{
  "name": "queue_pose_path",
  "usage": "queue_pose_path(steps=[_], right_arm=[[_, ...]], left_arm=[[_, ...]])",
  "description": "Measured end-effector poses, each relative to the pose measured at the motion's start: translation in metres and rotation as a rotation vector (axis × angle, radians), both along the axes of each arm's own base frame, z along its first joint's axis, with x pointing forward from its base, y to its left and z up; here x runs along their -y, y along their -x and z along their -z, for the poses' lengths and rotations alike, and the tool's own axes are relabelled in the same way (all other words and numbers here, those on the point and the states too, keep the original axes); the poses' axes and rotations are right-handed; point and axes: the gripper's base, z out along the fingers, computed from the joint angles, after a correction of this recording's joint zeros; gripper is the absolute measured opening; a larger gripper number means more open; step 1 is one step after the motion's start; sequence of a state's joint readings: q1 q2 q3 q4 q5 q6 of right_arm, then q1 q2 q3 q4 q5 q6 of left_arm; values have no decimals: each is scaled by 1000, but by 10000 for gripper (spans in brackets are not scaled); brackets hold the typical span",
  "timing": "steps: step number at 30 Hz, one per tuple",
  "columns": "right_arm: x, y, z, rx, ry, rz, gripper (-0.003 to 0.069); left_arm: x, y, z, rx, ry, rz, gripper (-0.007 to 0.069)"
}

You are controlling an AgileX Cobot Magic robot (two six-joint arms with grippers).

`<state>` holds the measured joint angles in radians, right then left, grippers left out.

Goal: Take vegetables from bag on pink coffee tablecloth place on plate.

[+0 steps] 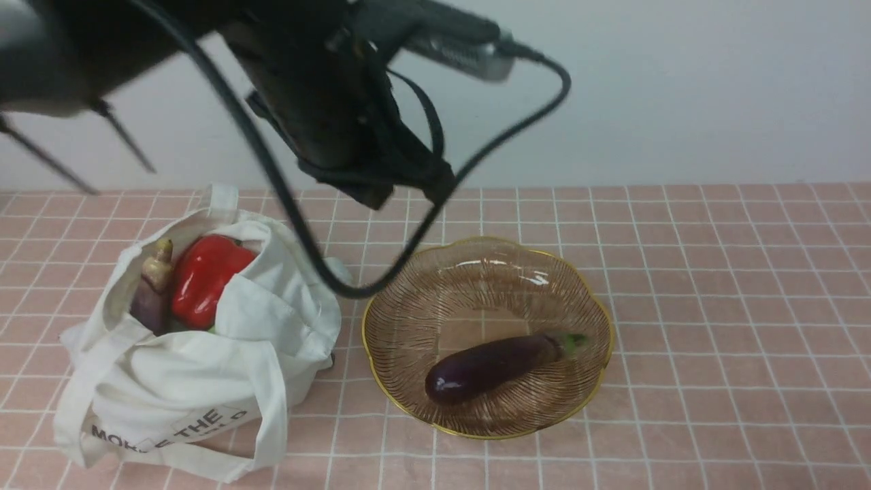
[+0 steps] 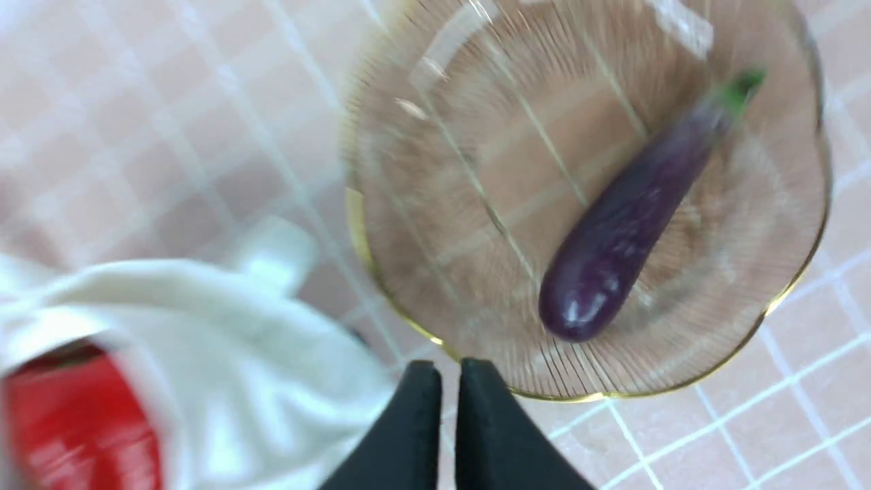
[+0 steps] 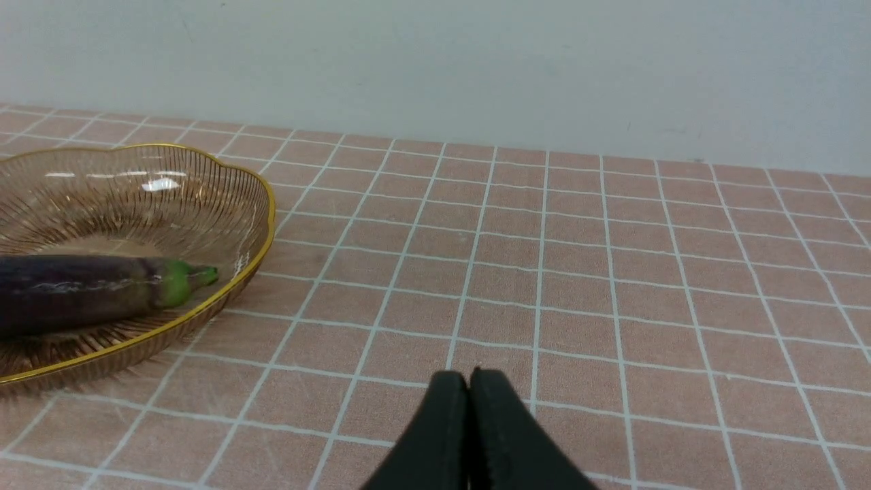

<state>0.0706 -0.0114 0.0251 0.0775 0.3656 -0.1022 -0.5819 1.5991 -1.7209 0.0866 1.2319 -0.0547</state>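
Observation:
The dark-purple eggplant [image 1: 497, 366] lies in the ribbed glass plate [image 1: 476, 282] on the pink grid tablecloth [image 1: 714, 306]. The white bag [image 1: 190, 367] stands left of the plate, holding the red bell pepper [image 1: 204, 279] and the small purplish tapered vegetable [image 1: 153, 286]. My left gripper [image 1: 401, 187] hangs high between bag and plate. In the left wrist view the left gripper [image 2: 449, 371] is shut and empty, above the plate's [image 2: 476, 136] rim, with the eggplant [image 2: 626, 218], the bag [image 2: 224, 354] and the pepper [image 2: 75, 422] below. My right gripper [image 3: 469, 378] is shut and empty, low over the cloth [image 3: 578, 272], right of the plate [image 3: 136, 197] and eggplant [image 3: 81, 289].
A pale wall [image 1: 680, 102] runs along the far edge of the cloth. A black cable [image 1: 340, 286] droops from my left arm down to between the bag and the plate. The bag's straps [image 1: 272, 408] hang over its front.

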Motion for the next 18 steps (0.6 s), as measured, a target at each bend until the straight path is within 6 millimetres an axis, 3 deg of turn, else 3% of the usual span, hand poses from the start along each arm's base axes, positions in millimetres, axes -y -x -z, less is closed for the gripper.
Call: queue_pose_path(steps=[3, 5, 6, 7, 8, 9, 10, 11, 13, 14, 18], right_arm=[[0, 0, 0, 0, 0, 0, -15], [0, 0, 0, 0, 0, 0, -15], [0, 0, 0, 0, 0, 0, -15], [0, 0, 0, 0, 0, 0, -15], [0, 0, 0, 0, 0, 0, -15], [0, 0, 0, 0, 0, 0, -15], [0, 0, 0, 0, 0, 0, -15], [0, 0, 0, 0, 0, 0, -15], [0, 0, 0, 0, 0, 0, -15], [0, 0, 0, 0, 0, 0, -15], [0, 0, 0, 0, 0, 0, -15]], left_arm=[[-20, 30, -31, 83, 57, -17, -5], [-47, 71, -60, 184, 137, -29, -5], [-50, 74, -62, 193, 145, -32, -5], [-68, 101, -74, 269, 204, -44, -5], [-73, 108, -74, 282, 212, -48, -5], [-94, 138, -78, 382, 266, -59, -5], [-105, 153, -80, 428, 294, -67, -5], [-119, 172, -76, 497, 331, -77, -5], [-130, 186, -66, 551, 363, -91, -5], [-147, 209, -53, 644, 425, -113, -5], [-180, 255, -9, 813, 592, -162, -5]])
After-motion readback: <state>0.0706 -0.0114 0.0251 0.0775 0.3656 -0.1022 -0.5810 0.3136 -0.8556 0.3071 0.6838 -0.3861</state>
